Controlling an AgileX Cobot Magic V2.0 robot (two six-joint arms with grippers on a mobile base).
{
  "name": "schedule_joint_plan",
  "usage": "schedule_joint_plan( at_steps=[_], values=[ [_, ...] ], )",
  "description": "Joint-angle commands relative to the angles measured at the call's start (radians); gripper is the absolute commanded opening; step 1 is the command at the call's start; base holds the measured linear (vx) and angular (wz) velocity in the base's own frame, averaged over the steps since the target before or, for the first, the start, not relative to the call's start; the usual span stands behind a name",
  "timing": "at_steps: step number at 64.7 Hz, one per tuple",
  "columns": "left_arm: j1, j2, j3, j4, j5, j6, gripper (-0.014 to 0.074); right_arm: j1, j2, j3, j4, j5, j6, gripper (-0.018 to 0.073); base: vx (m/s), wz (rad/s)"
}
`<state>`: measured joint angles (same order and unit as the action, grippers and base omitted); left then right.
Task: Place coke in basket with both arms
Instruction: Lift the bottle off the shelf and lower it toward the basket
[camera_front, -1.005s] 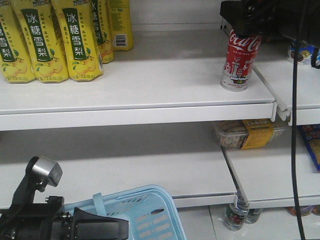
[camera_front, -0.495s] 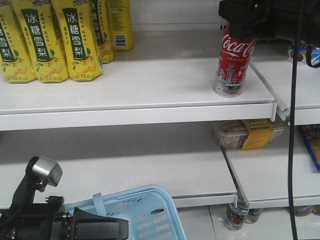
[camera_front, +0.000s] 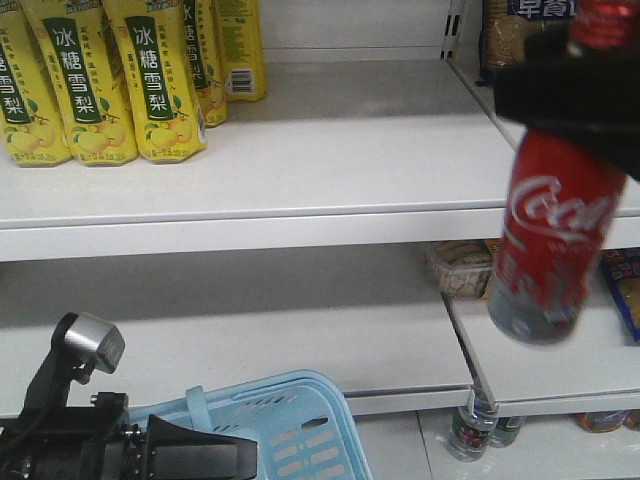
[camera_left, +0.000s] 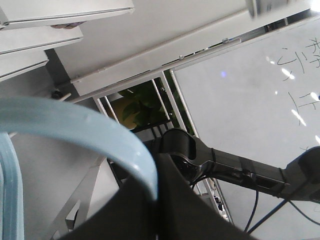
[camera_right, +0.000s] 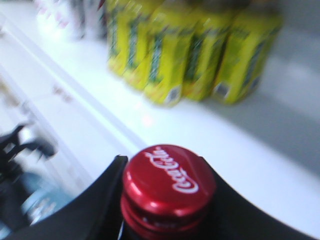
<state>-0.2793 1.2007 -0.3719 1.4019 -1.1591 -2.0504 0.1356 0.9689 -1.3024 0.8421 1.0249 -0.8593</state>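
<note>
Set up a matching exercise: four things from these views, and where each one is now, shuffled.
Things:
1. coke
2. basket
3. yellow bottles
4. clear food box

Places:
a. standing on the upper shelf, left
b. bottom of the front view, handle in the left hand
c. on the lower shelf, right
d. off the shelf, gripped by the right hand

Pairs: 1-d, 2-b, 3-a, 4-c.
</note>
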Motion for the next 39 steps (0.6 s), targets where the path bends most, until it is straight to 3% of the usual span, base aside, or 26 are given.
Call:
schedule_joint_plan(
  at_steps=[1,10,22,30,39],
  values=[
    [-0.006,-0.022,-0.022,-0.074,-0.219,0.006,-0.0007,-0.001,-0.062,0.004,0.014,0.028,0.074,-0.0003,0.00,0.00],
    [-0.006,-0.022,-0.022,-0.074,-0.219,0.006,-0.0007,-0.001,-0.167,0.196,0.089,0.032,0.089,-0.0003,0.00,0.00],
    [-0.006,-0.022,-0.022,-0.074,-0.219,0.006,-0.0007,-0.001,-0.261,0.538,0.271,-0.098,0.014,-0.0003,0.00,0.00],
    [-0.006,-0.022,-0.022,-0.074,-0.219,0.006,-0.0007,-0.001,-0.263,0.711,0.466,-0.164,-0.127,-0.0003,0.00,0.00],
    [-0.006,-0.022,-0.022,-0.074,-0.219,0.006,-0.0007,-0.001,-0.217,0.793,0.692,-0.187,-0.306,-0.0003,0.00,0.00]
  ],
)
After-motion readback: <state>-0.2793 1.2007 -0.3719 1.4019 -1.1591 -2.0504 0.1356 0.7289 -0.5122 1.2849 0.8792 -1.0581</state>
